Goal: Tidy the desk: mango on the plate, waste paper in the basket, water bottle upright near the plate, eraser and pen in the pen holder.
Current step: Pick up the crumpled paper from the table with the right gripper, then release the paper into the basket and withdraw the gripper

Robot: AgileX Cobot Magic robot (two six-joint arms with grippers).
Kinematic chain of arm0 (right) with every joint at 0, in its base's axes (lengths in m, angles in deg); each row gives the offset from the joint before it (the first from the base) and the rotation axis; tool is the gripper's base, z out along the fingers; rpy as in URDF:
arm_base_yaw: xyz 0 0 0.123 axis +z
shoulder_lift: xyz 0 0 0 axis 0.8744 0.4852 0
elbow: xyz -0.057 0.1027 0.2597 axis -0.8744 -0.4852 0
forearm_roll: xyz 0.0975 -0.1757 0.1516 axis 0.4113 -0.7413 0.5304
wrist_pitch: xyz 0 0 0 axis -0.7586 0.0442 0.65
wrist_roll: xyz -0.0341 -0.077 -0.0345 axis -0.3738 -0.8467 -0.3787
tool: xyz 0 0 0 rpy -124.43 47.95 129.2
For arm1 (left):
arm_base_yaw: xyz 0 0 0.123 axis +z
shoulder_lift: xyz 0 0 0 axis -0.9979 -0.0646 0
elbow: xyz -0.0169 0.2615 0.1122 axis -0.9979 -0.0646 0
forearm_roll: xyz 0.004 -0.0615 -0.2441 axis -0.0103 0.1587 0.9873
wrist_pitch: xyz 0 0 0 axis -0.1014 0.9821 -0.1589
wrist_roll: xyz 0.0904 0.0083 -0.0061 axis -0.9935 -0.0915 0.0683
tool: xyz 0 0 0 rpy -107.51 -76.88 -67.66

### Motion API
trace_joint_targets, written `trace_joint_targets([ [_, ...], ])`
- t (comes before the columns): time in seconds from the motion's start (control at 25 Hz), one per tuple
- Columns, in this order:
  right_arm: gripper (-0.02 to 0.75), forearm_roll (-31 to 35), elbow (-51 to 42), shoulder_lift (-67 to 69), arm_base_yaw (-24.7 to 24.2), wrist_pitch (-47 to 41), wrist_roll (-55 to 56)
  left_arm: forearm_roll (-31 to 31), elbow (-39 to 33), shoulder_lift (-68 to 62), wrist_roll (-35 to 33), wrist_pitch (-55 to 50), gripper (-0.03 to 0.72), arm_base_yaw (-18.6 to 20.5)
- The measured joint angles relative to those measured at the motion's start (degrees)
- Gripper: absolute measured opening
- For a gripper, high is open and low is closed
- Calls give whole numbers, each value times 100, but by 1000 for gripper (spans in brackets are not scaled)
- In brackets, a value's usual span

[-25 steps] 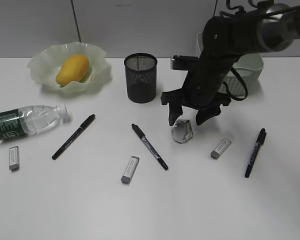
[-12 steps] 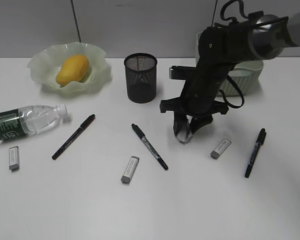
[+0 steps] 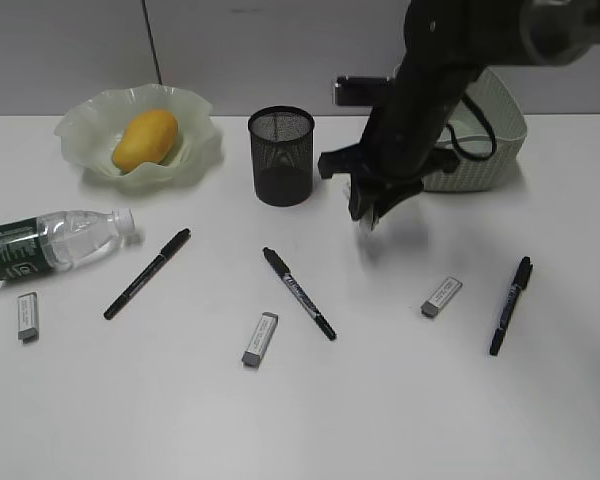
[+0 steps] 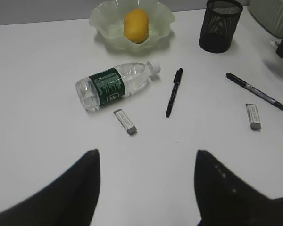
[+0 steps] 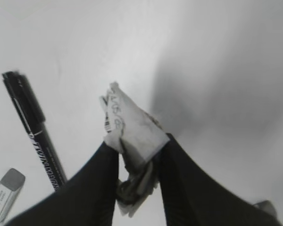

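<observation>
The right gripper (image 3: pixel 372 208) is clamped on the small crumpled white-grey waste paper (image 5: pixel 132 132) and holds it clear of the plain white desk (image 3: pixel 400 400), toward the far edge — between the black mesh pen holder (image 3: pixel 281 156) and the pale green woven-texture basket (image 3: pixel 495 135) near the far right corner. The left gripper (image 4: pixel 146 188) hangs spread wide with nothing in it — the clear water bottle (image 4: pixel 115 84) lies on its side near the pale green wavy-rimmed plate (image 4: pixel 108 21), which holds the yellow-orange mango (image 4: pixel 135 26).

Right claw (image 3: pixel 372 212) aloft — apparently pinching waste paper (image 3: pixel 369 219) — beside basket (image 3: pixel 485 150).
</observation>
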Motion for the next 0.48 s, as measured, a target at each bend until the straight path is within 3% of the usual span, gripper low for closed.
trace_joint_targets([
  [0.24,227,-793,1183,-155,-140,-488,-37,0,-6,0,0,0,473,0],
  [0.48,228,-904,1944,-155,-862,-542,-37,0,-6,0,0,0,472,0],
])
